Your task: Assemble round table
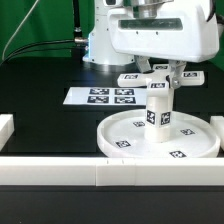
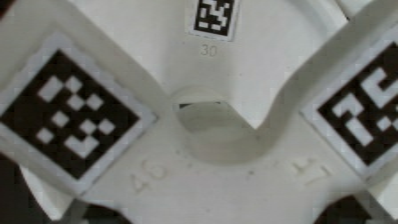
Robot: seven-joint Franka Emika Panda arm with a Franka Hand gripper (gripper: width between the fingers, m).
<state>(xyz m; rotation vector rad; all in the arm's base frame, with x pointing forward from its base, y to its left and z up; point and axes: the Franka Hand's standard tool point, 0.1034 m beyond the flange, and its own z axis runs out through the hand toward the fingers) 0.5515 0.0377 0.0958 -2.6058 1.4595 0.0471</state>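
One cross-shaped piece [image 1: 160, 79] held atop short thick cylinder [image 1: 157, 112], upright on round disc [image 1: 160, 140] on black table [image 1: 45, 120]. End effector [image 1: 163, 72] pinching cross-shaped piece; marker board [image 1: 105, 97] near.

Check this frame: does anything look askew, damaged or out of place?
Nothing stands out. The cylinder stands upright at the middle of the round disc, the cross-shaped piece sits level above it under the gripper, and the marker board lies flat behind. No damage shows.
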